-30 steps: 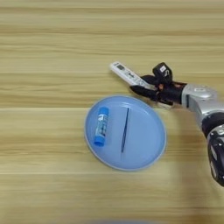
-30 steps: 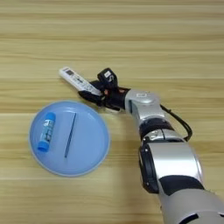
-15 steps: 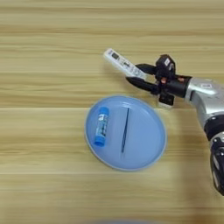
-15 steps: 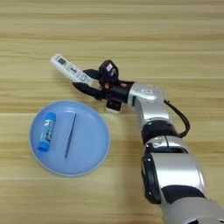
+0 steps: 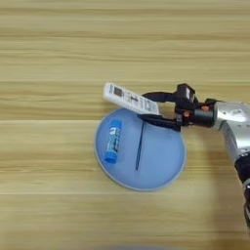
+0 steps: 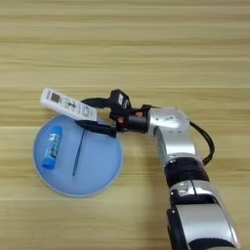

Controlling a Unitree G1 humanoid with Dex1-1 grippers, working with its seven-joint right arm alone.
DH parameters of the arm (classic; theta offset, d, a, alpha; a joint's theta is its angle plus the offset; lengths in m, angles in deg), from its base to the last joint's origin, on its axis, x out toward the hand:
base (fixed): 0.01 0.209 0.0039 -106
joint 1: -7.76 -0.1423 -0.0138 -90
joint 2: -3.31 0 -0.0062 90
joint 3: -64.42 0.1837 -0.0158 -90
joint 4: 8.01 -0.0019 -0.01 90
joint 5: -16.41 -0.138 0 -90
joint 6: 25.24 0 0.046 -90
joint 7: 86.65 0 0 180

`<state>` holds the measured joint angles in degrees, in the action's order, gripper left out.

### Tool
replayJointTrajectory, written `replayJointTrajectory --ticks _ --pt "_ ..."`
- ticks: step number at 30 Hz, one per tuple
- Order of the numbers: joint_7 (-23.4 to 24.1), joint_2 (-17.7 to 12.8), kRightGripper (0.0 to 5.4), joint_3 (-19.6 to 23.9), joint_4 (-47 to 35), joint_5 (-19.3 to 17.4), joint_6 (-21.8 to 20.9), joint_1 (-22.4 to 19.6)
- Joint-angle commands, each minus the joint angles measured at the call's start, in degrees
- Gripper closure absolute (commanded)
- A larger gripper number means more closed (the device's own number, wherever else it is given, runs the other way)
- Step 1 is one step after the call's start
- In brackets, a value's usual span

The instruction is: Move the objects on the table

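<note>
Left eye view: my jaws [image 5: 150,107] pinch the remote [image 5: 130,99] over the blue plate's [image 5: 161,163] far rim.

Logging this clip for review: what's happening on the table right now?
The robot's right tool is shut on one end of a white remote control and holds it over the far rim of a blue plate on the wooden table. In the plate lie a blue tube and a thin dark stick.

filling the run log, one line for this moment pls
right gripper shut on remote control | held over far rim of blue plate | plate holds blue tube, thin stick
</note>
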<state>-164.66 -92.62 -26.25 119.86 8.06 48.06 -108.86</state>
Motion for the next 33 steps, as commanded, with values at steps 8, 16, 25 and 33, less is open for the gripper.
replayJointTrajectory --ticks 8,16,25,33 --pt "2.84 -3.39 2.54 -3.76 -2.31 4.28 -4.15 -0.83" --pt "3.75 -3.97 2.54 -5.48 -1.54 6.36 -5.64 -0.11" --pt "4.58 -4.07 1.88 -6.19 -0.64 6.95 -6.39 -0.28" --pt "3.61 -3.33 1.03 -4.21 -1.74 2.73 -4.97 -1.18"
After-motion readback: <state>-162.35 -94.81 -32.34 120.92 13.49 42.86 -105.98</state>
